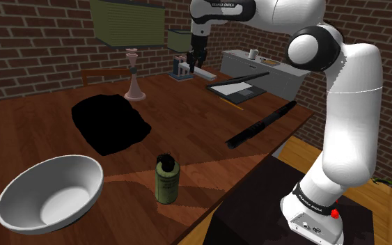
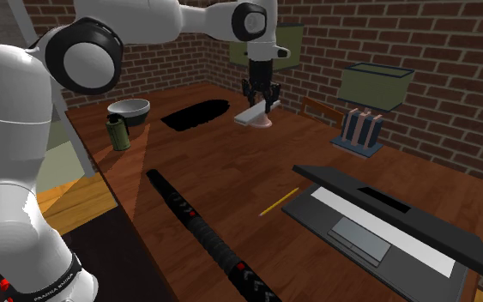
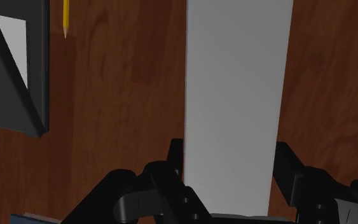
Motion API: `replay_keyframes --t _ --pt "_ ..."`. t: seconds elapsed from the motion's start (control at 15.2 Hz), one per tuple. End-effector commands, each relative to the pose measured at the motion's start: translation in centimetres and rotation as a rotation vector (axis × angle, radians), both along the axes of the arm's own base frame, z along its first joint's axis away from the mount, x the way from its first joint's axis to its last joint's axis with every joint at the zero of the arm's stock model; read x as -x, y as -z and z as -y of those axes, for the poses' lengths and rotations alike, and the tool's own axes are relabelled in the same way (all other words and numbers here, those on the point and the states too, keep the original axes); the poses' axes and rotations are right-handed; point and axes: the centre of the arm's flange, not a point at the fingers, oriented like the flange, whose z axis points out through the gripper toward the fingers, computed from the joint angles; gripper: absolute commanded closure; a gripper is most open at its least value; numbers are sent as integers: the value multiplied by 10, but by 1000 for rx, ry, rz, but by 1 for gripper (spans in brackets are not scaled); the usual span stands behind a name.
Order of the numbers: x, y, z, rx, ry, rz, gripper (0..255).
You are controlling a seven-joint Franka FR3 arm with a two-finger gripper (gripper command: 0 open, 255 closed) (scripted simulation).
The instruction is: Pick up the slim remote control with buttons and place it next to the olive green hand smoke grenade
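Observation:
My gripper [image 1: 198, 64] is shut on a slim, flat, plain light-grey slab, the remote [image 1: 203, 72], held above the wooden table [image 1: 187, 132] near its far side. In the second exterior view the gripper [image 2: 261, 101] hangs from the arm with the remote [image 2: 251, 112] slanting down from it. The wrist view has both black fingers [image 3: 176, 159] clasping the remote [image 3: 234, 95] by its long edges; no buttons show on it. The olive green grenade [image 1: 166, 179] stands upright near the table's front edge, far from the gripper, beside a bowl [image 2: 129, 108] in the second exterior view, grenade [image 2: 117, 133].
A long black rod [image 1: 260, 125] lies along the table edge near the laptop. An open laptop [image 1: 232, 85] and a yellow pencil [image 3: 65, 18] lie under the gripper's side. A white bowl [image 1: 48, 191], a black patch [image 1: 111, 124], a pink stand [image 1: 134, 76] and a small rack [image 1: 182, 68] occupy the table.

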Motion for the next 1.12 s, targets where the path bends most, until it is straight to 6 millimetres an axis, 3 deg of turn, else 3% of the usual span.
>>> replay_keyframes --t 0.0,0.2,1.06 --pt "0 -11 1 0 0 0 255" --pt "0 -25 1 0 0 0 255" --pt "131 -26 -109 0 0 0 255"
